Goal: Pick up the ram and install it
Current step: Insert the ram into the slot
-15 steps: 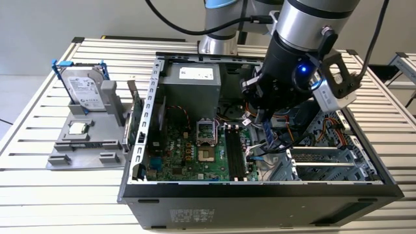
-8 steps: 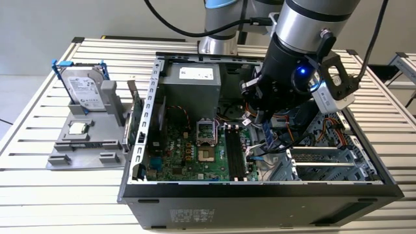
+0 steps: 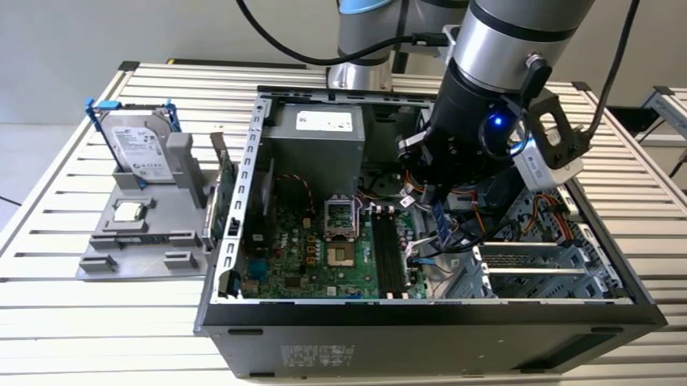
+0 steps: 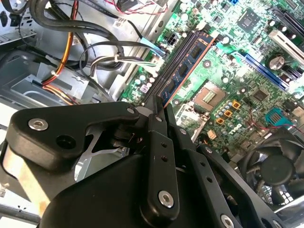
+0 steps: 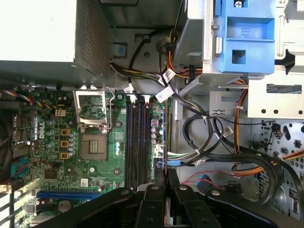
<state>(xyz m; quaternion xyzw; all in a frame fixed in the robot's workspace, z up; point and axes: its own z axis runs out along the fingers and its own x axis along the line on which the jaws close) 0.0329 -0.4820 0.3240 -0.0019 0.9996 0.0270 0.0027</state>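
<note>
We see arm (image 3: 516,32): thick silver-grey tube segment, dark band near its upper end, black cylindrical wrist section below. We note blue light (image 3: 495,122) glowing on black wrist. Black cables loop from arm's upper part, one plugged at silver segment's lower edge. We see white-grey box with black bracket mounted at wrist's side (image 3: 549,153). Gripper (image 4: 159,111) matte black in both wrist views: rounded linkage plates, narrow bars with small holes, silver screw heads (image 4: 38,124) at pivots.
</note>
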